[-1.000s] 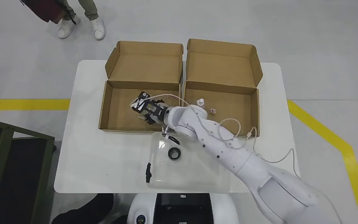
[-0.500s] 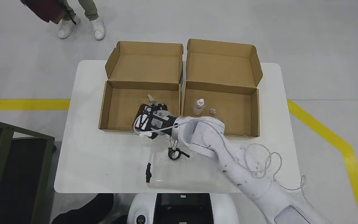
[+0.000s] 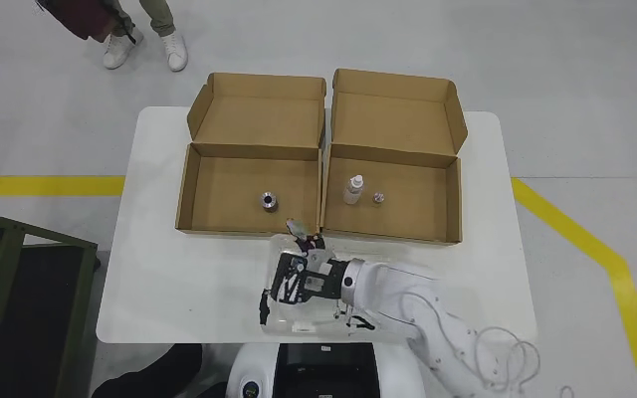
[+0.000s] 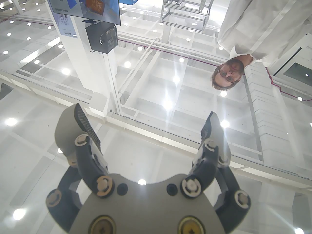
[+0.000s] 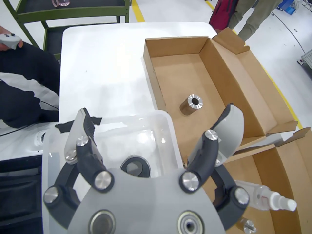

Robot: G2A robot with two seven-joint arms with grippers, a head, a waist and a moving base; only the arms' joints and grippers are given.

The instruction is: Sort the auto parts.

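While side by side, two boxes (image 3: 224, 199); one tray (image 5: 136, 135)

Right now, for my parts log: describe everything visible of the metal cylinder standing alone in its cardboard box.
The metal cylinder is short, with a bright silver top face, a dark central hole and small notches round the rim; its side looks darker. It stands upright on the floor of the cardboard box, clear of the walls, touched by nothing else.
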